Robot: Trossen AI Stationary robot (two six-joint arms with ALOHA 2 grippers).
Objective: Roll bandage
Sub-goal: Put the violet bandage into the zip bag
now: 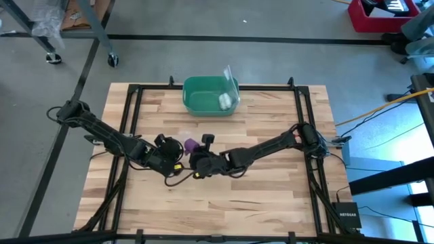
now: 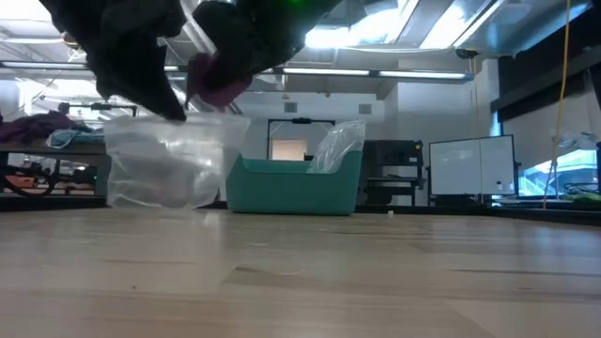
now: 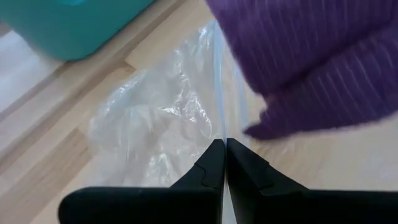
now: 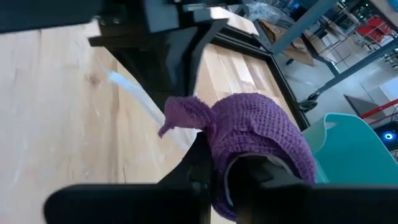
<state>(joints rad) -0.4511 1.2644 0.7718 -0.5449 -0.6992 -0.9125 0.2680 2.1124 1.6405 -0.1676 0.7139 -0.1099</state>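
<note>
The purple bandage (image 4: 261, 134) is a small compact roll with a loose tail (image 4: 180, 115). My right gripper (image 1: 198, 150) is shut on it above the middle of the table; it also shows in the low view (image 2: 221, 80). My left gripper (image 1: 176, 149) is shut on a clear plastic bag (image 3: 161, 118) right beside the roll. In the low view the bag (image 2: 174, 160) hangs under the left gripper (image 2: 141, 75), with its bottom just clear of the table. The bandage fills the corner of the left wrist view (image 3: 311, 62). My left gripper pinches the bag's upper edge strip (image 3: 220, 124) between its two shut fingers, coming from above. The bag hangs slack below, its lower end (image 2: 160, 199) just above the table. My right gripper pinches the bandage roll (image 4: 249, 155) between its two fingers. The roll is lifted clear of the table, and its tail (image 4: 177, 118) sticks out toward the left gripper.
A teal bin (image 1: 210, 95) stands at the table's far middle with a small white roll (image 1: 224, 102) and clear plastic in it. A black frame (image 1: 298, 122) runs around the table top. Bare wood (image 1: 237, 196) lies toward the near edge.
</note>
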